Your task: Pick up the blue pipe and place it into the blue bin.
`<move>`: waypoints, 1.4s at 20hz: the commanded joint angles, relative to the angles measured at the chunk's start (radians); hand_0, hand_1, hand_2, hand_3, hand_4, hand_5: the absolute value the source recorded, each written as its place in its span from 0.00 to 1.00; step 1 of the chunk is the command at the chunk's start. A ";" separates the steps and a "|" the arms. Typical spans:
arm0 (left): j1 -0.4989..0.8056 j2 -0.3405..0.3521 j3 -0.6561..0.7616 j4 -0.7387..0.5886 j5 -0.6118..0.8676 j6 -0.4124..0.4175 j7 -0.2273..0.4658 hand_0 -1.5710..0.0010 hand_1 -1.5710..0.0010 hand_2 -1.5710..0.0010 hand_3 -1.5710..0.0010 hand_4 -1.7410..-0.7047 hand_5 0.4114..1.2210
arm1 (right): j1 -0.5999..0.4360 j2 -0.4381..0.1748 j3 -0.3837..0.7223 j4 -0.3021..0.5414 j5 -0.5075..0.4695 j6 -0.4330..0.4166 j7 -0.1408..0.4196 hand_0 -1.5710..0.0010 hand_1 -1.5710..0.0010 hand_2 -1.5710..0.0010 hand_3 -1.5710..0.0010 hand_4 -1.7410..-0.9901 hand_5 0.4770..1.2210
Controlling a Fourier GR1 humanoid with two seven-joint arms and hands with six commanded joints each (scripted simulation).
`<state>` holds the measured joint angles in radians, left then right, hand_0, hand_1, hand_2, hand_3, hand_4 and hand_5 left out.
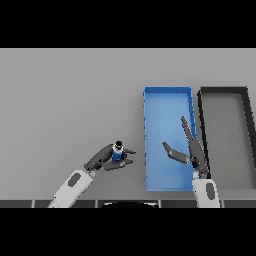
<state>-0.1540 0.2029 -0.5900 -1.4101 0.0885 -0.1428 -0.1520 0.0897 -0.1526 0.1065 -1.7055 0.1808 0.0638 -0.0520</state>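
Note:
The blue pipe point(118, 152) is a short tube with a pale ring end facing up, just left of the blue bin point(167, 100). My left hand point(106, 158) comes in from the lower left and its fingers and thumb are curled round the pipe. My right hand point(192, 150) is over the blue bin, fingers straight and thumb spread, holding nothing.
A black bin point(223, 91) with a grey floor stands right beside the blue bin on its right. The grey table point(70, 100) stretches wide to the left and behind.

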 commanded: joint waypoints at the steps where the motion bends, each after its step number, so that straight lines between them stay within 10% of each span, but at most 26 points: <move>1: 0.003 -0.005 -0.006 -0.007 -0.017 0.014 -0.003 0.10 0.08 0.07 0.08 0.21 0.94 | -0.001 0.005 0.005 0.004 0.005 -0.002 0.005 1.00 1.00 1.00 1.00 0.76 0.11; 7: 0.000 -0.044 0.016 -0.096 -0.012 0.017 -0.068 0.03 0.02 0.02 0.02 0.25 0.98 | 0.009 -0.010 0.004 -0.001 0.018 -0.002 0.001 1.00 1.00 1.00 1.00 0.79 0.10; 17: -0.069 -0.087 0.017 -0.189 -0.034 -0.021 0.080 0.00 0.00 0.00 0.00 0.26 1.00 | -0.006 -0.012 0.001 0.011 0.027 -0.006 0.001 1.00 1.00 1.00 1.00 0.82 0.13; 28: -0.047 -0.109 0.042 -0.185 -0.068 -0.068 0.069 0.00 0.00 0.00 0.00 0.26 1.00 | 0.091 0.000 0.012 -0.121 0.039 -0.037 0.012 1.00 0.99 0.99 1.00 0.75 0.12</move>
<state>-0.2010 0.0945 -0.5476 -1.5952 0.0192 -0.2126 -0.0849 0.1809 -0.1521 0.1183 -1.8265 0.2201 0.0266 -0.0431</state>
